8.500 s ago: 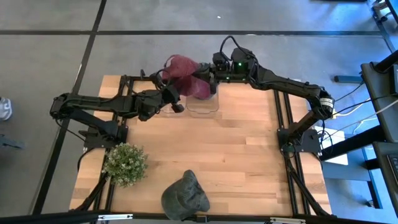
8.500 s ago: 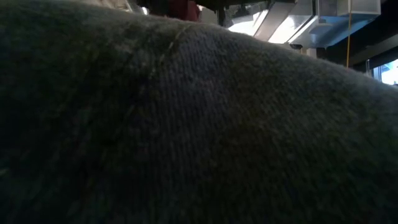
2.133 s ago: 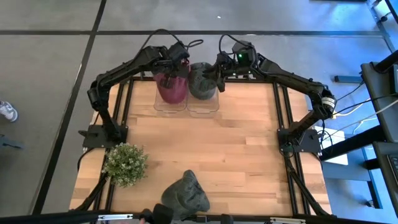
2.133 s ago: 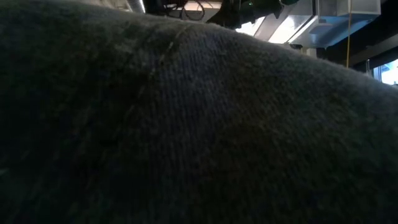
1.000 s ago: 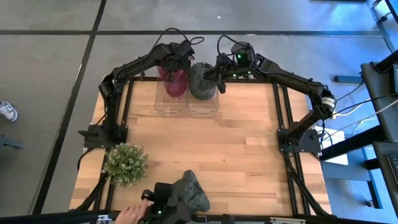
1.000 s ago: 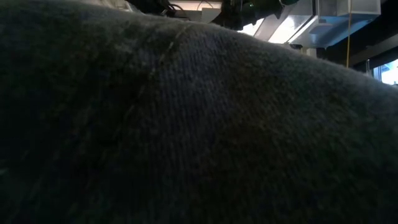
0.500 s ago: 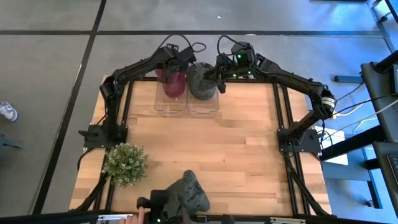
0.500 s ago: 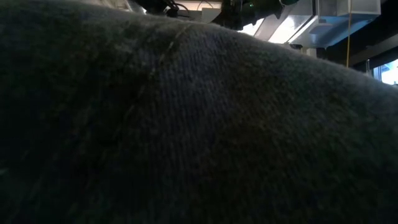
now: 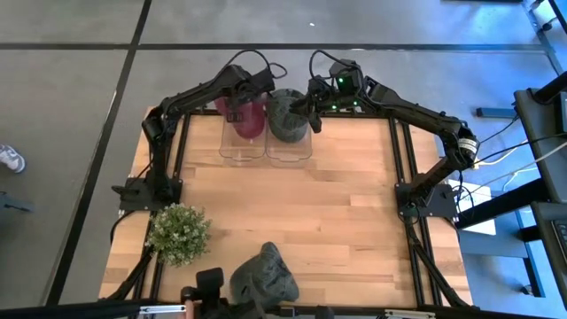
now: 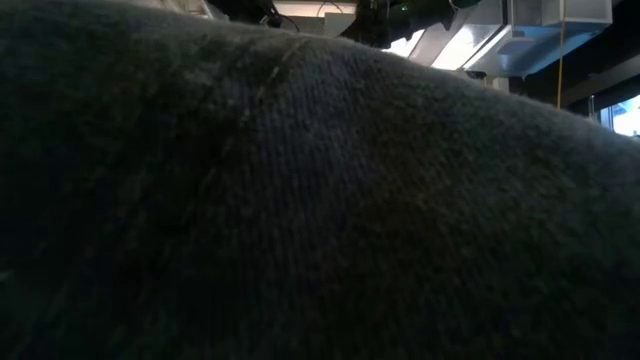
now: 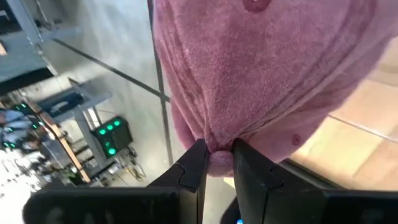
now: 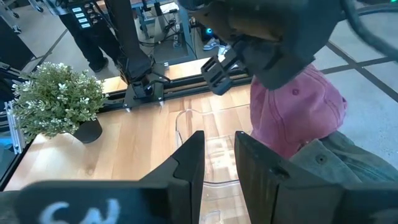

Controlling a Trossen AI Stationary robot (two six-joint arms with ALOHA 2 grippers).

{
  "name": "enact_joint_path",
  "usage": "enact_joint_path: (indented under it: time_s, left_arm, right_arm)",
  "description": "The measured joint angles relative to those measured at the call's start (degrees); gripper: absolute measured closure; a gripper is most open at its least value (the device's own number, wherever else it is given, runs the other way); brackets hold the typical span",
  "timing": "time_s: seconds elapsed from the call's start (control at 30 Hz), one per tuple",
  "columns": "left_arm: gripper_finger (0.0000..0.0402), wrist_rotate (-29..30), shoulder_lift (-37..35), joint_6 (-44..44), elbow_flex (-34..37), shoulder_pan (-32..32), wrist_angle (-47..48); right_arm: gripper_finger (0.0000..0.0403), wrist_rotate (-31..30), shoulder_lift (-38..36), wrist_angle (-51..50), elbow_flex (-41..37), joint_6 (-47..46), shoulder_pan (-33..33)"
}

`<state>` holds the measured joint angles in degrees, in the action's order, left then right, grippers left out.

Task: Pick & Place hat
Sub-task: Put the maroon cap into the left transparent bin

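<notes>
While I hold the pink hat (image 11: 261, 81) above the left clear bin (image 9: 243, 146) at the surface's (image 9: 337, 213) far edge, my left gripper (image 11: 216, 157) is pinched on a fold of its cloth. It looks soft, light and floppy, so a bunched pinch suits it. My right gripper (image 12: 217, 158), beside the grey-green hat (image 9: 288, 115), stands slightly parted and holds nothing.

Both arms reach to the far table edge; left hand (image 11: 217, 152) pinched closed, right hand (image 12: 217, 155) slightly parted
</notes>
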<state>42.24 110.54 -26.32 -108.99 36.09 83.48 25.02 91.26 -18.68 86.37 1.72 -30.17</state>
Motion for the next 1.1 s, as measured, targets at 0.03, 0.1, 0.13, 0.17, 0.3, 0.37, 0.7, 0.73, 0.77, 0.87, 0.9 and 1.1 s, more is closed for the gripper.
enact_joint_path:
  time_s: [0.03, 0.1, 0.13, 0.17, 0.3, 0.37, 0.7, 0.73, 0.77, 0.87, 0.9, 1.1]
  left_arm:
    - [0.035, -0.2, 0.0, 0.2, 0.0, 0.4, -0.5]
    - [0.0349, -0.3, 0.0, 0.3, 0.0, 1.0, -2.8]
    - [0.0348, -0.3, 0.0, 0.1, 0.0, 1.1, -3.6]
    - [0.0347, -0.4, 0.0, -0.4, 0.0, 1.3, -4.2]
    - [0.0337, -4.3, 0.0, -1.3, 0.0, 1.5, -7.8]
    - [0.0329, -5.6, 0.0, -1.3, 0.0, 1.5, -9.5]
    - [0.0315, -6.0, 0.0, -1.4, 0.0, 1.5, -12.2]
    - [0.0315, -5.9, 0.0, -1.1, 0.0, 1.6, -12.2]
    - [0.0314, -5.9, 0.0, -0.2, 0.0, 1.5, -12.2]
    - [0.0306, -5.2, 0.0, 1.3, 0.0, 1.5, -12.7]
    - [0.0302, -4.7, 0.0, 1.3, 0.0, 1.5, -12.9]
    - [0.0285, -4.7, -0.5, 1.0, 0.0, 1.5, -13.4]
  right_arm:
    - [0.0313, 0.0, 0.0, 0.0, 0.0, 0.0, 0.0]
    - [0.0313, 0.0, 0.0, 0.0, 0.0, 0.0, 0.0]
    - [0.0313, 0.0, 0.0, 0.0, 0.0, 0.0, 0.0]
    - [0.0313, 0.0, 0.0, 0.0, 0.0, -0.1, 0.0]
    - [0.0313, 0.0, 0.0, 0.0, 0.0, -0.2, 0.1]
    - [0.0313, 0.0, 0.0, 0.0, 0.0, -0.4, 0.2]
    - [0.0313, 0.0, 0.0, -0.4, 0.0, -1.4, 0.7]
    - [0.0313, 0.0, 0.0, -0.4, 0.0, -1.4, 0.7]
    - [0.0313, 0.0, 0.0, -0.5, 0.0, -1.4, 0.7]
    - [0.0313, 0.0, 0.0, -0.5, 0.0, -1.4, 0.7]
    - [0.0313, 0.0, 0.0, -0.5, 0.0, -1.3, 0.7]
    - [0.0313, 0.0, 0.0, -0.5, 0.0, -1.3, 0.7]
